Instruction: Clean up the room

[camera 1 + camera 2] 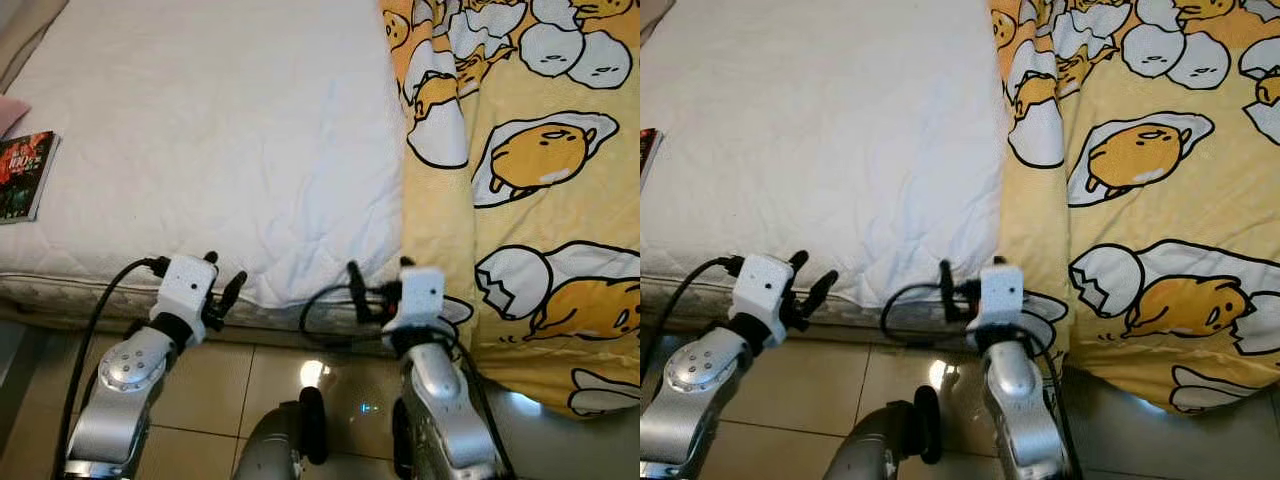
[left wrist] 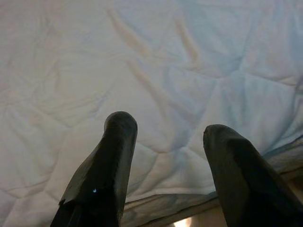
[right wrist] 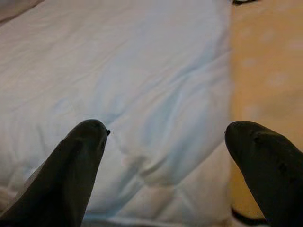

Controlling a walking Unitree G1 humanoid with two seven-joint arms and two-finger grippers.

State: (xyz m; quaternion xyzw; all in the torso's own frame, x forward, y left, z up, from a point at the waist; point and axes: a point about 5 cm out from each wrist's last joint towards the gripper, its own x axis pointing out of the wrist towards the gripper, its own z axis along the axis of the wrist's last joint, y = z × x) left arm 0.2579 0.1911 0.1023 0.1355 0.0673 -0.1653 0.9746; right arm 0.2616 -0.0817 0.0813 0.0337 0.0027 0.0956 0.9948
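Two pincers: both hover at the near edge of the bed, both spread wide with nothing between the fingers.
Blanket (image 1: 530,180): yellow, printed with egg cartoons, bunched over the right half of the bed and spilling down its near side toward the tiled floor (image 1: 270,380).
Mattress pad (image 1: 220,130): white, quilted, bare across the left half.
Blanket edge: its long axis runs away from the robot, down the middle of the bed.
Right pincer (image 1: 380,268): just at the foot of that edge, the blanket lying to its right; I judge this the nearer arm for a pull.
Left pincer (image 1: 222,275): over the white pad, well apart from the blanket.
Book (image 1: 25,175): dark cover, flat near the bed's far-left side, closer to the left arm.
Right wrist view: white pad and yellow cloth side by side ahead of the fingers.
Left wrist view: quilted stitching and the bed's lower edge.
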